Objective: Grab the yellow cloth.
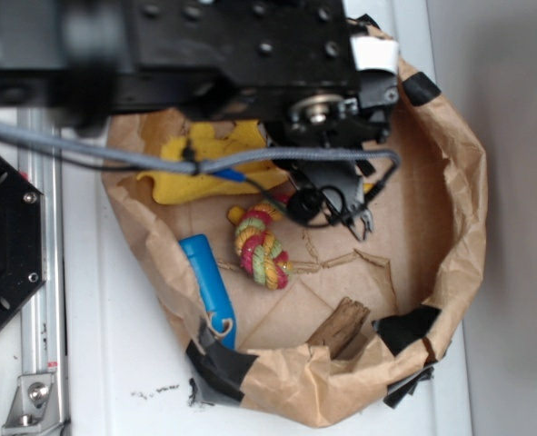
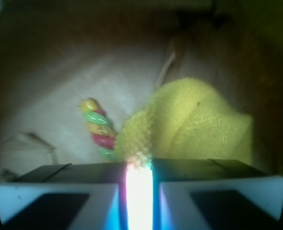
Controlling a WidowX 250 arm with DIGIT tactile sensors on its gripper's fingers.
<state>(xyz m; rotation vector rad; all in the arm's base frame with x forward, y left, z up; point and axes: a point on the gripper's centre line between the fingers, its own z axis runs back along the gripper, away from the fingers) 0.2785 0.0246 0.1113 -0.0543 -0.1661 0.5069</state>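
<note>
- Fingers (image 2: 139,191) stand nearly closed, a thin bright slit between their pale blocks, gripping the yellow cloth
- Yellow cloth (image 2: 194,124), bumpy terry and bunched, extends beyond them in the brown paper bag (image 1: 450,227)
- Braided rope toy (image 1: 261,245) lies beside it
- Black arm (image 1: 250,45) reaches over the bag from above

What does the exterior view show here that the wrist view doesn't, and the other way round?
Only the exterior view shows the brown paper bin patched with black tape, the blue tool, the wooden piece, the grey cable and the arm's black body overhead. Only the wrist view shows the gripper close up, its two pads nearly together with a bright slit between them and the yellow cloth pinched there, and the cloth's terry weave. Both show the yellow cloth and the braided rope toy beside it.
</note>
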